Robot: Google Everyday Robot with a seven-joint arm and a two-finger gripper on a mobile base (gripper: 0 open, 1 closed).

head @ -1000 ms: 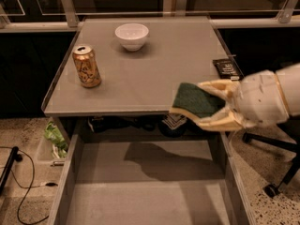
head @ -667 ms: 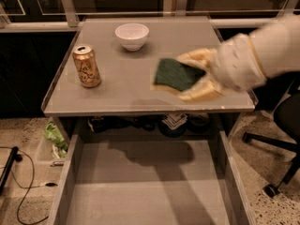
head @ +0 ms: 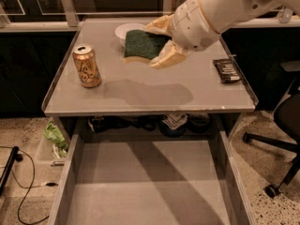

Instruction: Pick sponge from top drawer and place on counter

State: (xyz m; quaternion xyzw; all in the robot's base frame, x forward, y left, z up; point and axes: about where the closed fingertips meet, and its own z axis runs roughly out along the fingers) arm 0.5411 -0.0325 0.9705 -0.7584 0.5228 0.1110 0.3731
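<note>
The sponge (head: 143,44), dark green on top with a pale yellow layer under it, is held in my gripper (head: 158,43) above the middle of the counter (head: 154,90). The gripper's tan fingers (head: 168,57) close on the sponge from its right side. The arm reaches in from the upper right. The sponge hangs clear of the tabletop and casts a shadow on it. The top drawer (head: 145,186) is pulled open below the counter's front edge, with a bare grey floor.
A gold can (head: 86,66) stands at the counter's left. A white bowl (head: 127,31) sits at the back, partly behind the sponge. A black flat packet (head: 227,70) lies at the right edge. An office chair base (head: 281,144) stands on the right.
The gripper has carried the sponge from the counter's front right corner leftward and further back, over the middle of the counter near the bowl.
</note>
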